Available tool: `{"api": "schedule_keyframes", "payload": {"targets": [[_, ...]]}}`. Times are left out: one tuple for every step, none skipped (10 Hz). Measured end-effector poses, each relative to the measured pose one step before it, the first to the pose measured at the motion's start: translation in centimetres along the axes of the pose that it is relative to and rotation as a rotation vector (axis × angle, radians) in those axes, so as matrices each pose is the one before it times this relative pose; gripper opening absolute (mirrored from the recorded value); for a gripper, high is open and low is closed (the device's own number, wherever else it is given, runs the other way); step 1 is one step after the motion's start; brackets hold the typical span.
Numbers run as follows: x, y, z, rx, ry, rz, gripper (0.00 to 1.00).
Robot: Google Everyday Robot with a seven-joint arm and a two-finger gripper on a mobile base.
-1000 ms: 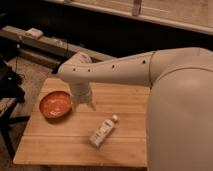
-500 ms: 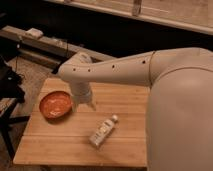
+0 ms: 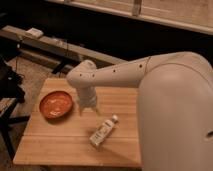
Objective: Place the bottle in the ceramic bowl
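The bottle [image 3: 103,131] is small and pale with a white cap and a light label. It lies on its side on the wooden table [image 3: 60,145], right of centre, cap pointing up-right. The ceramic bowl [image 3: 56,104] is shallow and orange-red, and sits empty on the table's left part. My gripper [image 3: 87,107] hangs below the arm's wrist, between the bowl and the bottle, just right of the bowl's rim and above-left of the bottle. It holds nothing.
My large white arm [image 3: 170,100] fills the right side and hides the table's right part. A dark bench with a small white box [image 3: 35,32] runs behind the table. A dark stand [image 3: 10,85] is at the left edge.
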Motion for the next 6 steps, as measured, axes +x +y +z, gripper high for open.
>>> {"api": "schedule_keyframes", "payload": {"targets": [[0.295,-1.721,0.975,0.00588,0.01922,0.03672,0.65],[0.096,-1.065,0.415,-0.00608,0.00784,0.02571,0.65],[0.025,-1.072,0.487,-0.00744,0.00981,0.03018,0.65],[-0.03,-0.535,0.303,-0.00725,0.00347,0.01549,0.65],[-0.209,-0.633,0.463,-0.00506,0.00683,0.01716,0.65],[-0.166,-0.393,0.683,-0.00162,0.00927,0.00331,0.65]]}}
